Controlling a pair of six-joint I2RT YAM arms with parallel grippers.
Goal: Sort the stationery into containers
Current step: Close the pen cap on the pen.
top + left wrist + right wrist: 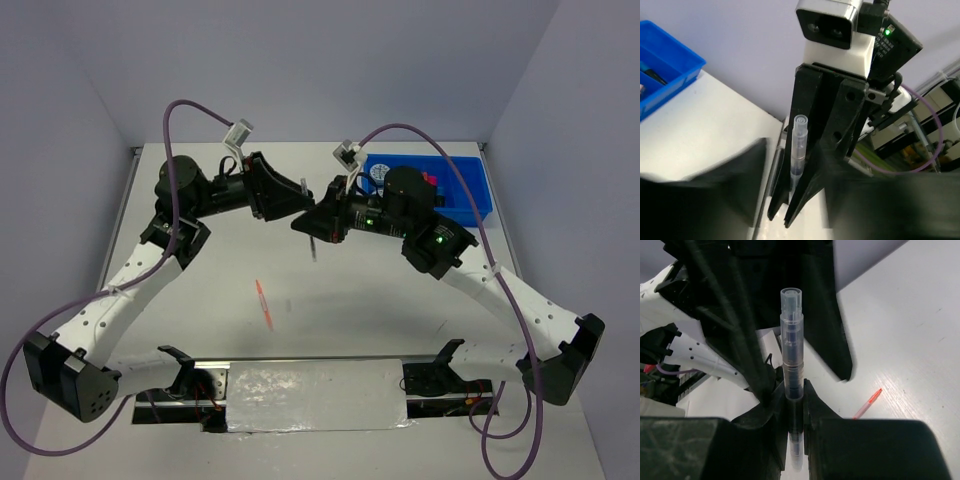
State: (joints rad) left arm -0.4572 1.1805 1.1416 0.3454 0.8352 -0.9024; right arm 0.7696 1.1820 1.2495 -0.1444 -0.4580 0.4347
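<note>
above mid-table, right fingers (816, 412) clamp grey pen (791, 365); blue tray (466, 188) hugs far-right edge.

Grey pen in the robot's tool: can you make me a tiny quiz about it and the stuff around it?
1. True or false: the thin orange pen lies inside the shallow bright-blue plastic tray.
2. Pick one: the clear grey plastic pen is clamped by A) nothing, B) the right tool, C) the tray's wall.
3. Fill in: the left tool, close to the grey pen, is ____ (open or shut).

Key: 1 false, it lies on the white table. 2 B. 3 open.
</note>
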